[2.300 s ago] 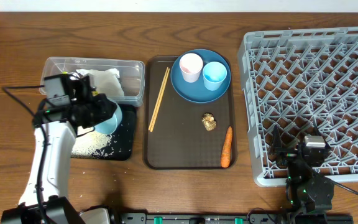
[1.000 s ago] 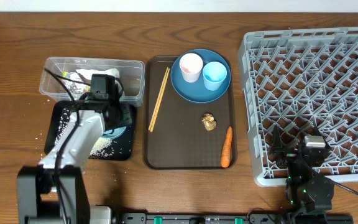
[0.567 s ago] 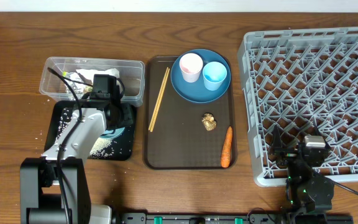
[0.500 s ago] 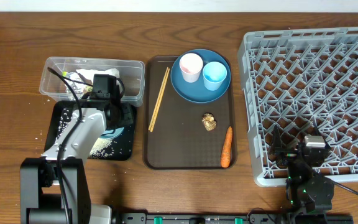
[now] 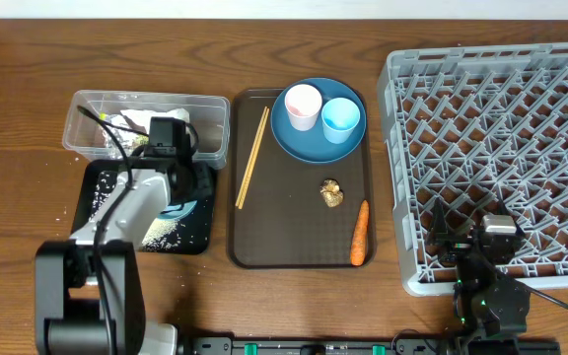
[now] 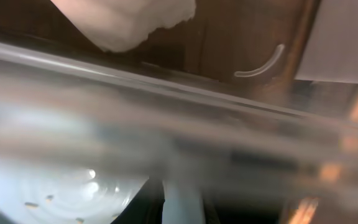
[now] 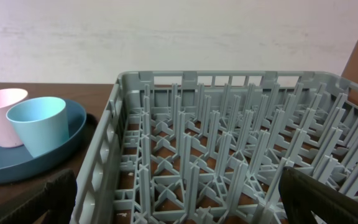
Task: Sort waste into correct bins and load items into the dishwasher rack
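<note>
Toward the left end of the table we see the clear tub by the far edge, with the black tray touching it on the near-edge side. The left hand hangs low where the two meet, over the light blue bowl, which sits in the black tray close against the tub's wall. From the left wrist the tub wall fills most of the view as a blur, with the bowl's inside and a few grains at the lower left. We cannot tell whether this hand's fingers are apart, together or pinching the bowl's rim.

White rice lies in the near-edge part of the black tray. A crumpled white tissue and what looks like a silver foil wrapper lie in the clear tub.

The brown serving tray sits mid-table. On it the wooden chopsticks lie along its left side. The dark-blue plate sits at its far end and carries the pink cup and the light blue cup, both upright and side by side. Nearer us lie the small brown lump and the orange carrot, apart from each other.

The grey rack fills the right end of the table. The right hand rests at the rack's near-edge side with its fingers wide apart and nothing between them.
</note>
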You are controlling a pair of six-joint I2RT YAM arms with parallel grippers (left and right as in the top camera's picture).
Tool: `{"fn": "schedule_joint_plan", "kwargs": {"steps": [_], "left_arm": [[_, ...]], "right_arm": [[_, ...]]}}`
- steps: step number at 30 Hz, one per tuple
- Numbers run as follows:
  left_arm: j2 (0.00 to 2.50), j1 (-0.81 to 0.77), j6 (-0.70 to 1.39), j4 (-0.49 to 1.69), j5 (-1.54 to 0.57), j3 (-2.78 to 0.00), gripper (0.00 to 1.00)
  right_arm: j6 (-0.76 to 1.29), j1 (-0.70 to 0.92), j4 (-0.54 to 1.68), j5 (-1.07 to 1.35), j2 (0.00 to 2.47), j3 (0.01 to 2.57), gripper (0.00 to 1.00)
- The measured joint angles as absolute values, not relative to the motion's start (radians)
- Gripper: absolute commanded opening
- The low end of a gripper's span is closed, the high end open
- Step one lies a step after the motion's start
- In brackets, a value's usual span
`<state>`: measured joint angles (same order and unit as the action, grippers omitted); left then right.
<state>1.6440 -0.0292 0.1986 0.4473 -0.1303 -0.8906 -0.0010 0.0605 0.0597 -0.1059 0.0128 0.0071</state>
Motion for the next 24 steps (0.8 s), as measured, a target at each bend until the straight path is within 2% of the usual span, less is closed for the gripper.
{"fn": "schedule_joint_plan", "kwargs": {"steps": [1,2,4,18,24], "left_arm": [[1.651,-0.029,0.199,0.445,-0.13,-0.891,0.19],[1.655,-0.029,0.203,0.437,-0.128,-0.891,0.11],[1.655,-0.029,0.209,0.437,-0.124,-0.891,0.06],[1.449,-0.022,0.207,0.493,-0.117,-0.892,0.06],[1.293,0.078,0.205,0.541,-0.228,-0.892,0.06]], "right_arm": [[-0.001,0.06,0.06,-0.105,0.013,0.007,0.99],[-0.001,0.06,0.06,-0.106,0.013,0.007,0.99],[-0.001,0.06,0.06,-0.105,0.013,0.007,0.99],[-0.001,0.06,0.06,-0.105,0.013,0.007,0.99],[-0.001,0.06,0.06,-0.105,0.013,0.007,0.99]]}}
